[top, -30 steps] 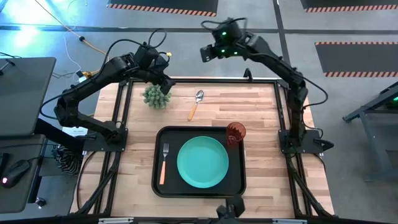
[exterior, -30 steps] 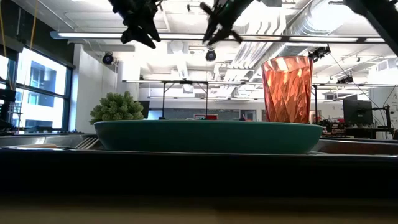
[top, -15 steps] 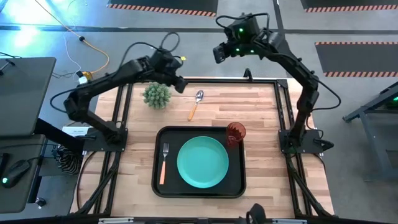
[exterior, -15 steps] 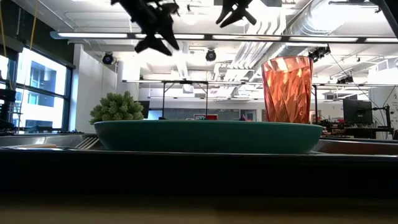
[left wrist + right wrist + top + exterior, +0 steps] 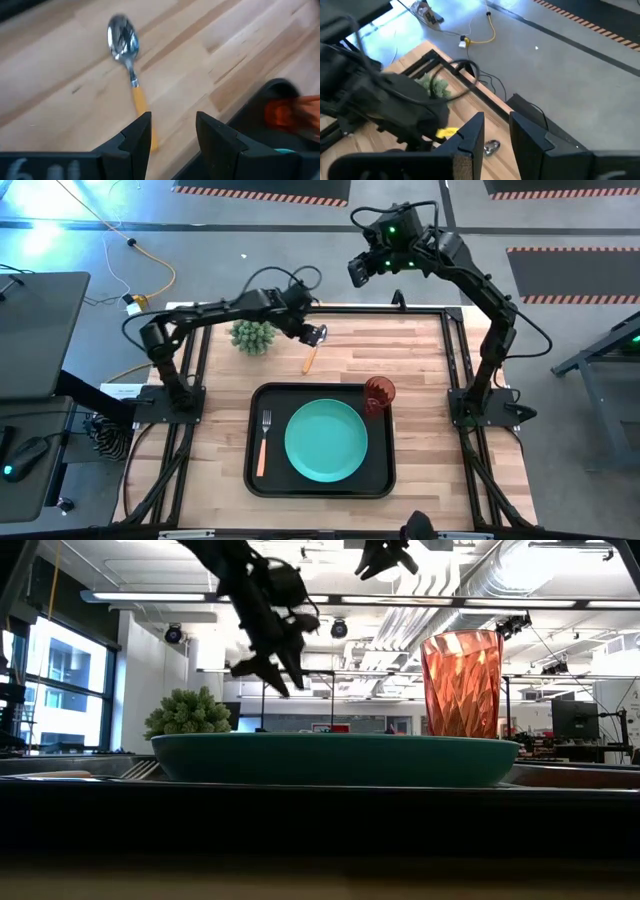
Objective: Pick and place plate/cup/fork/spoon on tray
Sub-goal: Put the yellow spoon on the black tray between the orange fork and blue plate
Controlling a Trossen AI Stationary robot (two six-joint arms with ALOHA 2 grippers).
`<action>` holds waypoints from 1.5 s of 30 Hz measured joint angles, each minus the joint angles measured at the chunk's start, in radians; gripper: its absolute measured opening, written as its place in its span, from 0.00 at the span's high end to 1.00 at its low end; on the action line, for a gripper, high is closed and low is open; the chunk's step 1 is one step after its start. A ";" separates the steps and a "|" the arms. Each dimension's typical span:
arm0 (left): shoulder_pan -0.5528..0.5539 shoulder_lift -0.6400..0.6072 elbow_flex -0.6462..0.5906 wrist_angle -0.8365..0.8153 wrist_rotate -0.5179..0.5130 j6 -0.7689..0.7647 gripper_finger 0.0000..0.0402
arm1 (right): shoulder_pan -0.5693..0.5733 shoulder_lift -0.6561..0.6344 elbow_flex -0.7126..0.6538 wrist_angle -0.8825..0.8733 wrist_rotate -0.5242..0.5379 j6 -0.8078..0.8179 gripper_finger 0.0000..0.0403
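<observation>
While the left gripper (image 5: 316,335) hovers w/ fingers spread, empty, over the spoon (image 5: 313,350) on bare table at 12 o'clock of the tray (image 5: 378,480), plate (image 5: 326,441), fork (image 5: 264,442) & cup (image 5: 379,393) sit on it. Right gripper (image 5: 358,270) waits at 1 o'clock, part-open, empty.

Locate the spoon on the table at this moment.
In the high view the spoon lies on bare wood behind the tray, right of the potted plant, with the left gripper open just above its bowl.
</observation>
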 joint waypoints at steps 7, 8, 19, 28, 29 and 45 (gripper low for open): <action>-0.021 0.097 0.000 0.055 0.000 -0.035 0.64 | 0.002 0.000 0.000 -0.038 0.000 -0.004 0.79; -0.024 0.106 0.000 0.067 0.000 -0.043 0.64 | 0.002 0.000 0.000 -0.041 0.000 -0.004 0.79; -0.039 0.173 -0.001 0.085 -0.054 -0.070 0.64 | 0.002 0.000 0.000 -0.050 0.000 -0.002 0.79; -0.043 0.187 -0.001 0.090 -0.103 -0.075 0.64 | 0.002 0.000 0.000 -0.050 0.000 0.000 0.79; -0.045 0.191 -0.001 0.092 -0.103 -0.076 0.64 | 0.002 0.000 0.000 -0.050 0.000 0.000 0.79; -0.060 0.317 0.000 0.074 -0.079 -0.094 0.64 | 0.002 0.001 0.000 -0.050 -0.001 0.000 0.79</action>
